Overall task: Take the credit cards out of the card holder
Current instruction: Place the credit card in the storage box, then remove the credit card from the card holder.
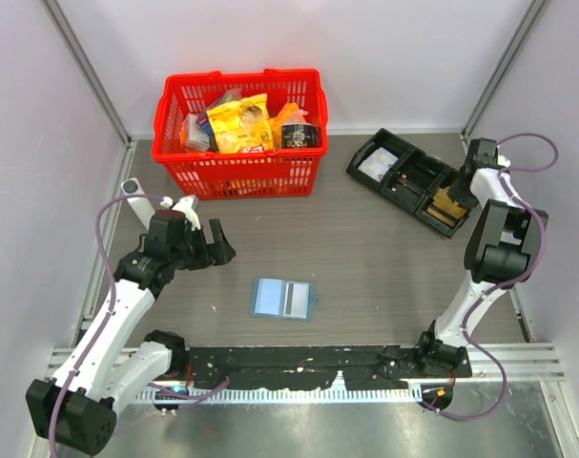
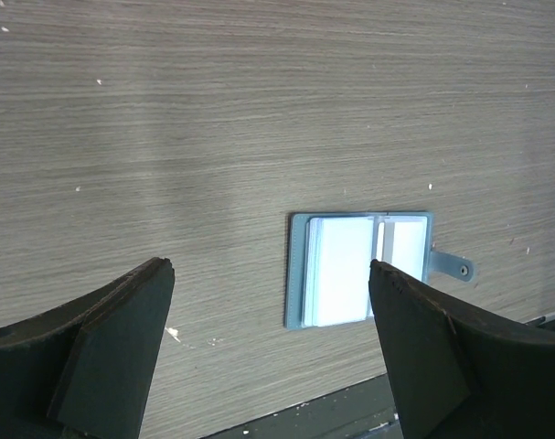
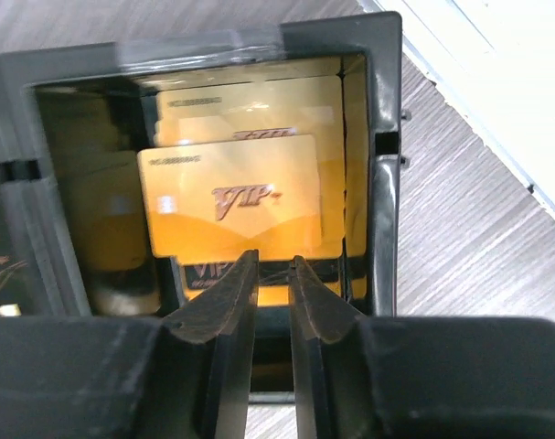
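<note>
a tan-gold vip credit card (image 3: 231,197) lies face-up on other gold cards (image 3: 250,96) inside the black plastic compartment tray (image 3: 384,183) at 2 o'clock. the right gripper (image 3: 272,261) hangs over it, fingers a slit apart, gripping nothing. the flat blue folding card holder (image 1: 282,299) lies open near centre. the left gripper (image 2: 270,267), at its 10 o'clock, gapes wide, empty. best lift the right gripper straight up, clear of the tray wall.

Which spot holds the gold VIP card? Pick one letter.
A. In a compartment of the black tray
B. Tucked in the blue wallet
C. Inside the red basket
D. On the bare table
A: the right wrist view shows the gold VIP card lying inside a walled compartment of the black tray, just beyond the right gripper.
</note>
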